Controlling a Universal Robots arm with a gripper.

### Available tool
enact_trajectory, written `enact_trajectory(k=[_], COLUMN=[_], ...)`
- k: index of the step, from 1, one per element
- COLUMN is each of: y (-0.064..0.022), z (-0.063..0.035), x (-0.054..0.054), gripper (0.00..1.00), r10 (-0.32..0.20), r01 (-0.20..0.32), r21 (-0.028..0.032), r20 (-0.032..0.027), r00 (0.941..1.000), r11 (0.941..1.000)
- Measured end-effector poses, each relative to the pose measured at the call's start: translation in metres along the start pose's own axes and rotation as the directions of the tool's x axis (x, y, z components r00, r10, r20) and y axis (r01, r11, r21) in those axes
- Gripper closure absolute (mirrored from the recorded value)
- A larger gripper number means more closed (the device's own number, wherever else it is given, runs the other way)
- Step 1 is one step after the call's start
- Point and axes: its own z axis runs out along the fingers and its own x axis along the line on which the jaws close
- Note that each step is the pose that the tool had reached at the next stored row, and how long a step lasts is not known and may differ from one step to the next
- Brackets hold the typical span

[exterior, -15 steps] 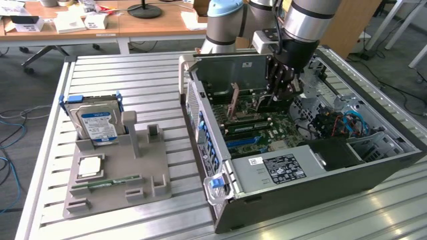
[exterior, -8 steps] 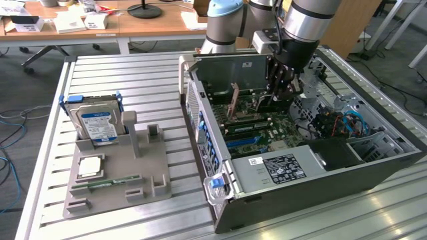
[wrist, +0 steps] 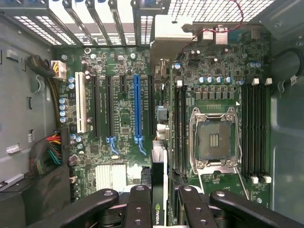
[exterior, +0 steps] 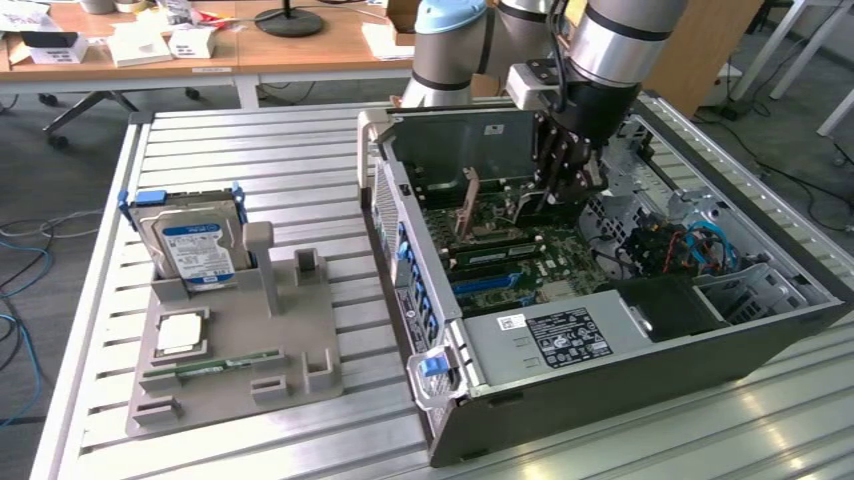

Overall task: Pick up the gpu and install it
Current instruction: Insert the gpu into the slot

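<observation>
Jaws clamp the gpu (wrist: 159,190) edge-on above the motherboard (wrist: 121,118).

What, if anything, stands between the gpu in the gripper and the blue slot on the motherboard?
Nothing visible does. The gripper holds the gpu edge-on above the motherboard, and the blue slot beside it lies empty and uncovered.
</observation>
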Motion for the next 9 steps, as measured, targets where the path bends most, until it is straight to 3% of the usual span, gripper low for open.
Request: enact_trajectory(k=[3,9], y=[-0.0002,-0.0004], z=[-0.0002,-0.0005], x=[0.0033,0.0103], gripper=[0.73,0.73], r10=[0.0,0.0], r01=[0.0,0.0], r21=[-0.0002,-0.0002], r20=[0.0052,0.0053], r00=[1.0,1.0], r11=[1.0,1.0])
